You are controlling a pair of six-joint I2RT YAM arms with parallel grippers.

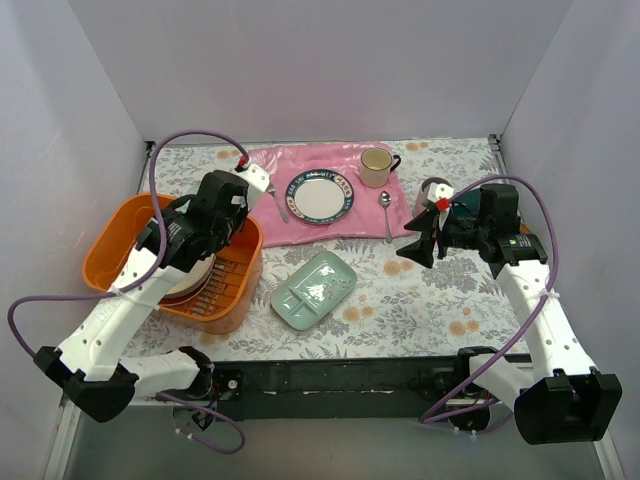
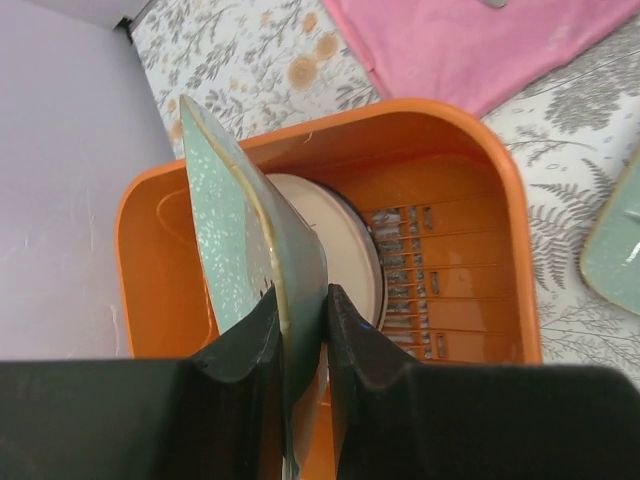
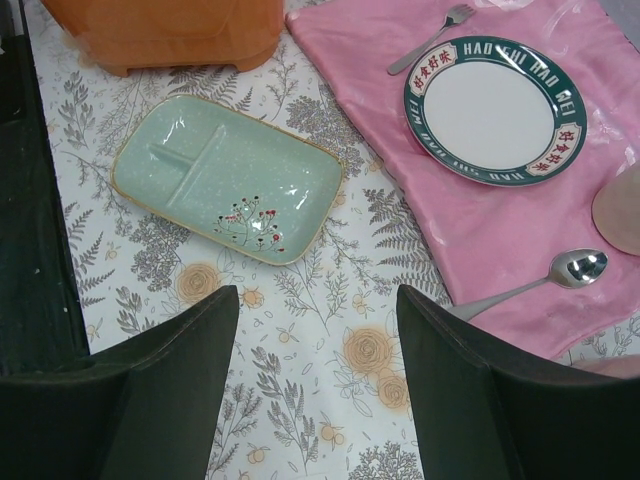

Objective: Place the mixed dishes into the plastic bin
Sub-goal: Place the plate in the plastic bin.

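My left gripper [image 2: 303,320] is shut on the rim of a pale green speckled dish [image 2: 235,230] and holds it on edge over the orange plastic bin [image 1: 110,240], also in the left wrist view [image 2: 450,130]. A cream plate with a dark rim [image 2: 345,250] lies in the bin. A pale green divided tray [image 1: 314,288] lies flat on the table right of the bin, also in the right wrist view [image 3: 228,178]. My right gripper [image 1: 425,240] is open and empty above the tablecloth [image 3: 318,300]. A pink mug [image 1: 436,187] stands just behind it.
On the pink mat [image 1: 270,165] lie a white plate with a dark blue rim [image 1: 321,194], a cream-yellow mug [image 1: 376,166], a spoon [image 1: 386,212] and a fork [image 1: 280,203]. White walls enclose the table on three sides.
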